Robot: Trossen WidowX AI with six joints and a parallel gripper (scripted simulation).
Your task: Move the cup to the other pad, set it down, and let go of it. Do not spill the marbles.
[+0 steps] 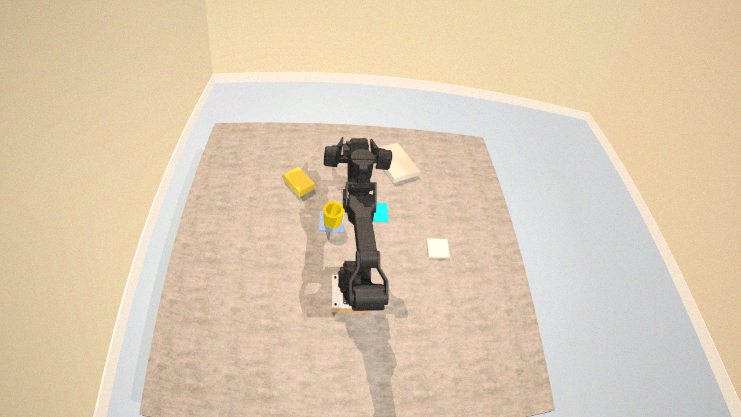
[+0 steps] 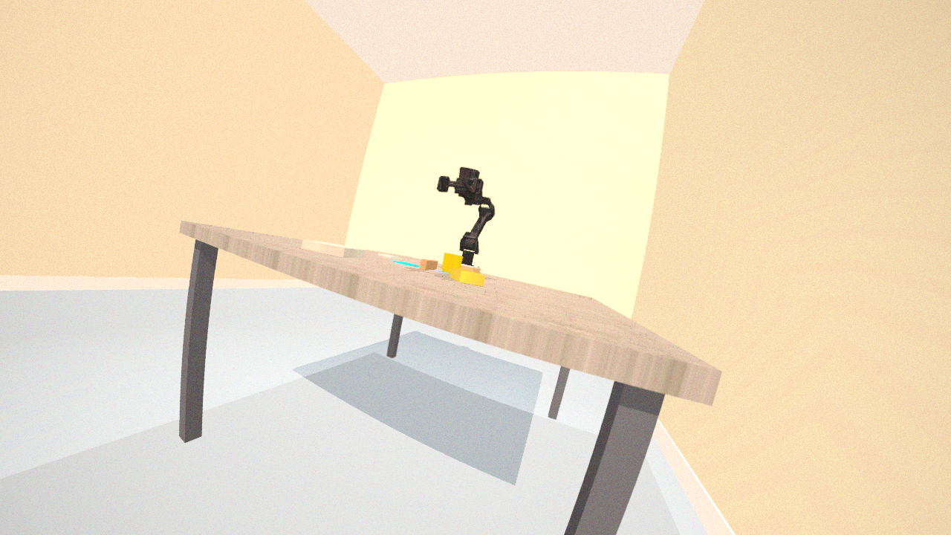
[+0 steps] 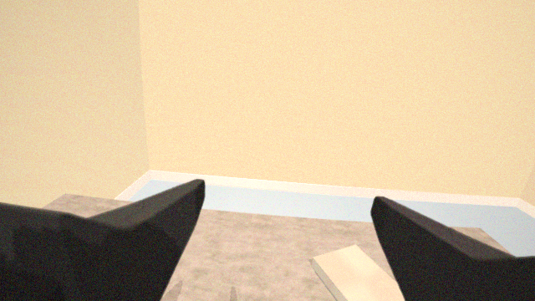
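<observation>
A yellow cup [image 1: 333,213] [image 2: 452,261] stands upright on a pale blue pad [image 1: 336,229], just left of my arm. I cannot make out the marbles inside it. A bright cyan pad [image 1: 382,212] [image 2: 403,263] lies on the other side of the arm, partly hidden by it. My gripper [image 1: 357,141] [image 2: 442,184] [image 3: 289,196] is open and empty. It is raised high above the table, beyond both pads, pointing level toward the far wall. Neither the cup nor the pads show in the wrist view.
A yellow block [image 1: 299,181] [image 2: 467,277] lies left of the cup, farther back. A long white slab [image 1: 401,163] [image 3: 355,272] lies below and right of the gripper. A small white block [image 1: 437,248] sits to the right. The arm's base [image 1: 362,295] stands mid-table.
</observation>
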